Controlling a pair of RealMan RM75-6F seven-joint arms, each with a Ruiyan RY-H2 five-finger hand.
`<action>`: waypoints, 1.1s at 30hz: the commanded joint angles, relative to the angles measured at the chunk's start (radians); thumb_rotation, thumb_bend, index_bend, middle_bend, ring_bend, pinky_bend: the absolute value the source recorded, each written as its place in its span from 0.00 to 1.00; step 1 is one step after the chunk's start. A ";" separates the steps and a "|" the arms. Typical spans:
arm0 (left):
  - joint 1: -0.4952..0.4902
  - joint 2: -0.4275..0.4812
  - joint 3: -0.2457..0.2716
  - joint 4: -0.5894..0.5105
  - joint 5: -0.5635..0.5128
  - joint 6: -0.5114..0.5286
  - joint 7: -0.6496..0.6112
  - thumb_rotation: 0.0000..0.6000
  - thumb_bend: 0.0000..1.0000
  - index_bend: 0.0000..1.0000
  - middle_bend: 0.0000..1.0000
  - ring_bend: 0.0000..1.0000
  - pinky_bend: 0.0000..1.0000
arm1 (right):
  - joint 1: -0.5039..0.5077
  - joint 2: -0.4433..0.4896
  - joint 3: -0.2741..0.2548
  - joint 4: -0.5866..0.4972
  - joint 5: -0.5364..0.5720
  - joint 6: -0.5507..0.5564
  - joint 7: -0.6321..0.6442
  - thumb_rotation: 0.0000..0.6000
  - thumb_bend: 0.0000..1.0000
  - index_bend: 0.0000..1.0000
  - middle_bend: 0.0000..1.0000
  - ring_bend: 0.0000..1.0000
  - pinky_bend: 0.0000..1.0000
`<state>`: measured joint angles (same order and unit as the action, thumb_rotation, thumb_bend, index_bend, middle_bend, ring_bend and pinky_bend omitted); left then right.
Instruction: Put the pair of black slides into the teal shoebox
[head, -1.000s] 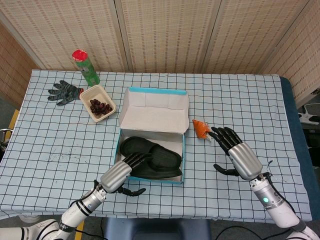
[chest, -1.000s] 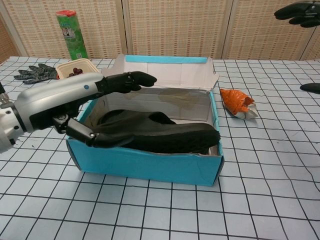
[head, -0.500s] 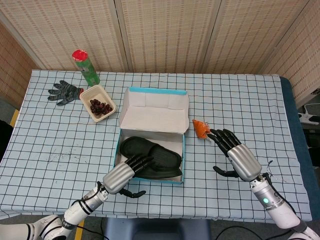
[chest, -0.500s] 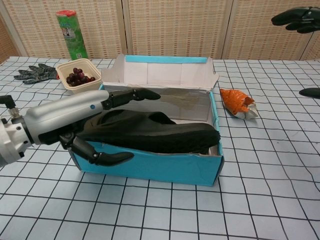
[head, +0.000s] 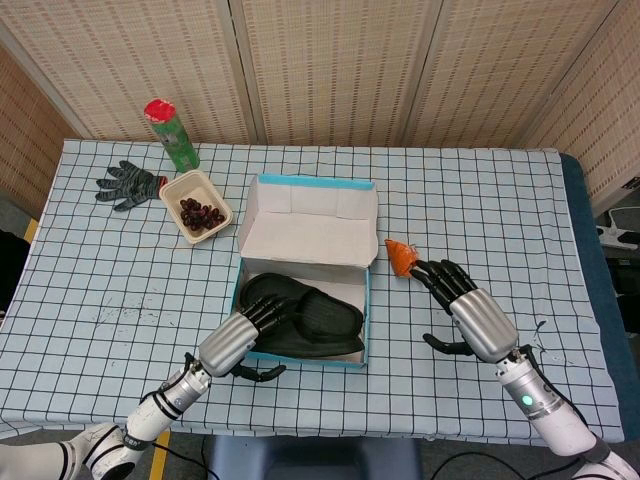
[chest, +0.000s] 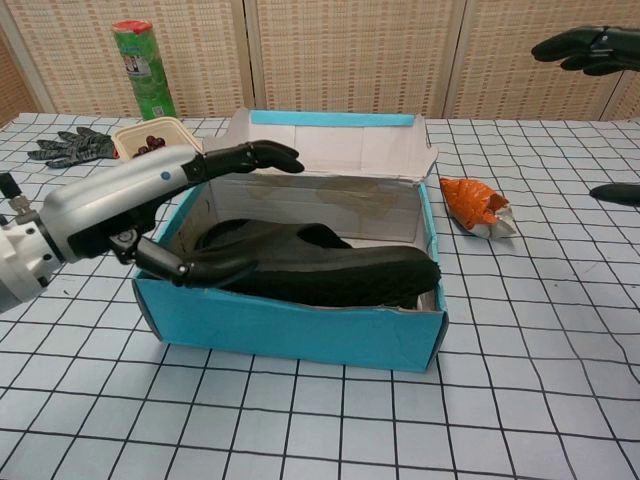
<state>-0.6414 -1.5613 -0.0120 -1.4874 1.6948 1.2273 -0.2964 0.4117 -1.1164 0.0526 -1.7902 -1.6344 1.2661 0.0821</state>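
The teal shoebox (head: 366, 300) (chest: 300, 330) stands open mid-table, its lid (head: 305, 225) folded back. Both black slides (head: 310, 318) (chest: 340, 270) lie inside it, side by side, one toe resting high at the right front. My left hand (head: 228, 347) (chest: 120, 200) is at the box's front-left corner, holding nothing. Its fingers (chest: 250, 156) stretch over the left rim above the slides, and its thumb is spread low by the front wall. My right hand (head: 470, 315) (chest: 590, 45) hovers empty with spread fingers to the right of the box.
An orange crumpled packet (head: 400, 257) (chest: 478, 207) lies between the box and my right hand. At the back left are a bowl of dark red fruit (head: 196, 206) (chest: 150, 135), a green can with a red lid (head: 172, 132) (chest: 140, 68) and a dark glove (head: 128, 184) (chest: 72, 146).
My left hand dipped before the box's front wall, then rose again with its fingers over the left rim. My right hand drifted slightly toward me. The slides have not moved.
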 joint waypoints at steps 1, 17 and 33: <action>-0.017 0.001 -0.045 -0.008 -0.083 -0.060 0.026 0.65 0.33 0.13 0.00 0.00 0.00 | 0.002 -0.003 -0.002 0.004 -0.005 -0.003 0.003 1.00 0.14 0.00 0.00 0.00 0.00; -0.034 -0.080 -0.057 0.100 -0.111 -0.076 0.174 0.76 0.34 0.11 0.00 0.00 0.00 | -0.004 0.013 0.000 -0.001 -0.011 0.013 0.017 1.00 0.14 0.00 0.00 0.00 0.00; -0.014 -0.080 -0.059 0.087 -0.086 0.000 0.076 0.76 0.34 0.05 0.00 0.00 0.00 | 0.000 0.005 -0.003 0.003 -0.006 -0.004 0.011 1.00 0.14 0.00 0.00 0.00 0.00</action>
<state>-0.6589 -1.6482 -0.0707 -1.3895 1.6023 1.2153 -0.2083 0.4116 -1.1106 0.0502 -1.7875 -1.6402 1.2623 0.0938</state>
